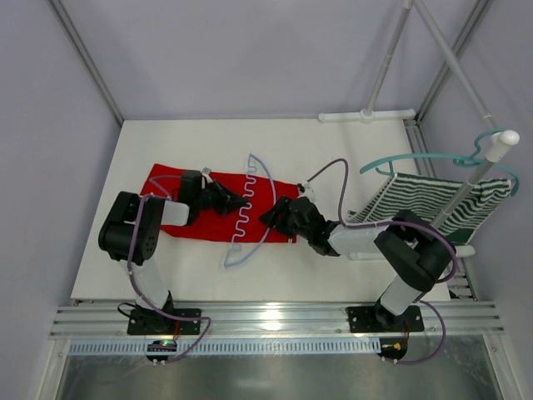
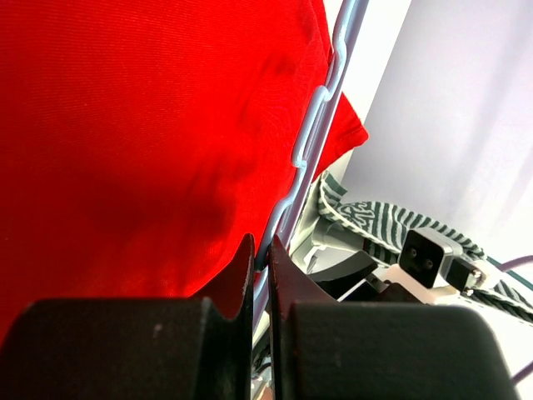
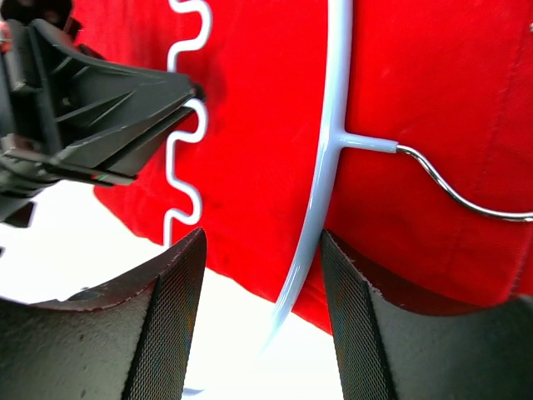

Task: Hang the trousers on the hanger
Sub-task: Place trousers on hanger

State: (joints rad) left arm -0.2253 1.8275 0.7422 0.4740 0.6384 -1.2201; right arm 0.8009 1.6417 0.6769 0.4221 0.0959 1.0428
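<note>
White bench (image 1: 166, 275): one trousers (image 2: 125, 125) beneath one hanger (image 3: 336, 83); left gripper (image 2: 260, 246) jaws clamp hanger, right gripper (image 3: 262, 237) jaws wide astride it.

Seen from the left wrist, the trousers (image 2: 141, 142) are running off the top and left edges. The hanger (image 2: 343, 29) is leaving the top edge, and its wavy bar is disappearing between the tips of the left gripper (image 2: 260, 250). Ahead of those tips, the green-and-white striped garment (image 2: 375, 221) is hanging half behind the right arm. Seen from the right wrist, the hook is exiting the right edge. The hanger's pale arm is blurring out between the fingers of the right gripper (image 3: 262, 250), so whether it is touching either finger cannot be told.
</note>
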